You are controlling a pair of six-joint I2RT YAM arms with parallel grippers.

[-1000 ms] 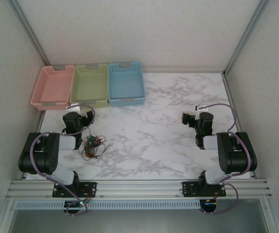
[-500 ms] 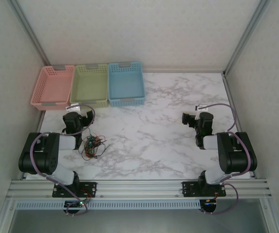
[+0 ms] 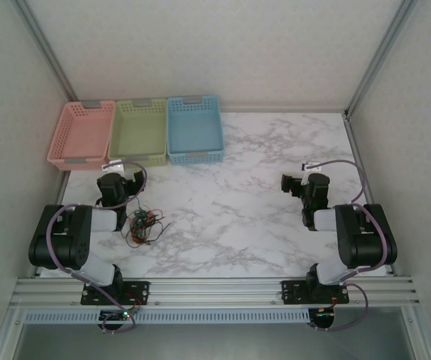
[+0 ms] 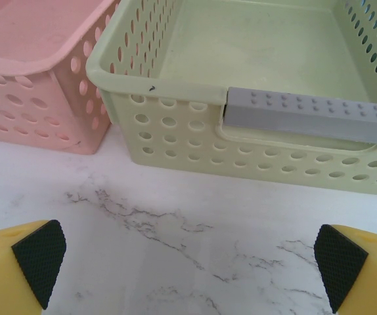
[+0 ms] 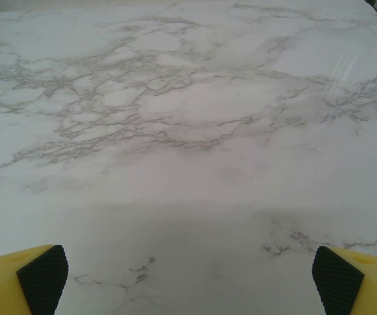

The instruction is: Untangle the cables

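Top external: the cables lie bunched, untouched; left end effector and right end effector gape empty. Next, likely pinch 1 strand.

basket row: far-left on table | cables: on table, before the row, just right of left arm

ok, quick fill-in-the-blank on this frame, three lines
1. The green basket sits between the pink basket and the ___ one.
2. The cables lie on the table beside the ___ arm.
3. The left gripper and right gripper are both ___.
Missing words: blue; left; open.
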